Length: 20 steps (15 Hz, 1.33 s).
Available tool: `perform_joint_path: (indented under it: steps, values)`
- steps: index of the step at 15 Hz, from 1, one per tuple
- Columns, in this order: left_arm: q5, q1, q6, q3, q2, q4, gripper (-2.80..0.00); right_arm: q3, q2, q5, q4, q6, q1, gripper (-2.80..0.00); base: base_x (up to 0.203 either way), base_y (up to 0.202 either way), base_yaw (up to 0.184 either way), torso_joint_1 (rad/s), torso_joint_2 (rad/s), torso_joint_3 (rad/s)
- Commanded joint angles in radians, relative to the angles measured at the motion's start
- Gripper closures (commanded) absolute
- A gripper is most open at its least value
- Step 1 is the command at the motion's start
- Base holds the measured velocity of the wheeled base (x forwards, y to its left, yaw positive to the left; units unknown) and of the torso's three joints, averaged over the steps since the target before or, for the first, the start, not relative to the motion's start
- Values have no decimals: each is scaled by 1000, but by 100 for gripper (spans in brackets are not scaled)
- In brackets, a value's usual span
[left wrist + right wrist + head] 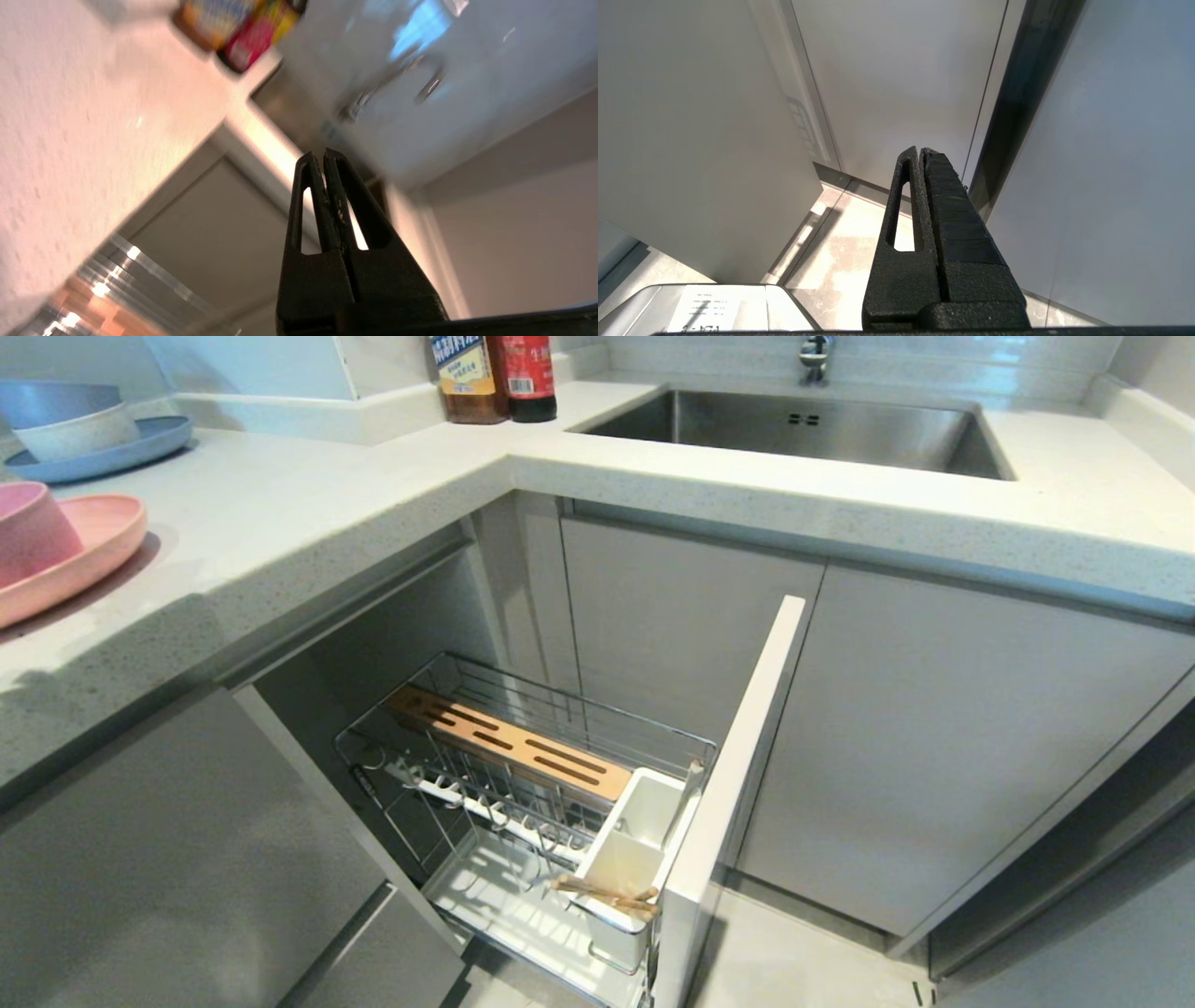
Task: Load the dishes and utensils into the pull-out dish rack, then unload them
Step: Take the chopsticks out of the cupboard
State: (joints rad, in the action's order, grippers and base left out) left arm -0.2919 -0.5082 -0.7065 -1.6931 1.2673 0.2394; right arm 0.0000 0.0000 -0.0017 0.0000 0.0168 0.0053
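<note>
Trouble could come from the chopsticks [605,893]; they lie flat across the top of the white cup [627,859] at the front of the pull-out rack [523,784], not standing down inside it; a bump could roll them off onto the floor; a hand coming from above could also knock the thin wires or the pale front panel [738,775]. A thin grey handle, maybe the fork [684,803], stands in the cup behind. The pink bowl [33,532] sits in the pink plate [79,555] close to the tabletop [280,513] edge; I think a push from the side could slide both off.

The left hand [322,156] is squeezed shut and holds nothing; its own camera shows the tabletop edge, the sink [812,425] and two bottles [495,373] ahead of it, with the rack's wooden strip [509,742] low at about 7 o'clock; the head view does not show this hand, so I cannot tell how near the dishes are. In the head view the pink dishes sit at 9 o'clock; the rack sits at 6 o'clock.

The right hand [920,150] is shut and empty, parked low by the cupboard doors.
</note>
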Motion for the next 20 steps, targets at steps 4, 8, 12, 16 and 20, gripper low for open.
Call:
perform_joint_path:
  steps: [4, 8, 12, 16, 20]
  values:
    - [-26, -73, 101, 79, 108, 4, 0, 2, 0, 0, 0, 0, 0, 0, 0, 0, 0, 0, 0, 0]
    - [-27, -95, 156, 113, 119, 25, 0, 2, 0, 0, 0, 0, 1, 0, 0, 0, 0, 0, 0, 0]
    - [-24, -95, 183, 115, 138, 69, 0, 2, 0, 0, 0, 0, 1, 0, 0, 0, 0, 0, 0, 0]
    - [-23, -97, 224, 122, 151, 113, 0, 2, 0, 0, 0, 0, 0, 0, 0, 0, 0, 0, 0, 0]
    - [-20, -112, 255, 124, 169, 180, 0, 2, 0, 0, 0, 0, 0, 0, 0, 0, 0, 0, 0, 0]
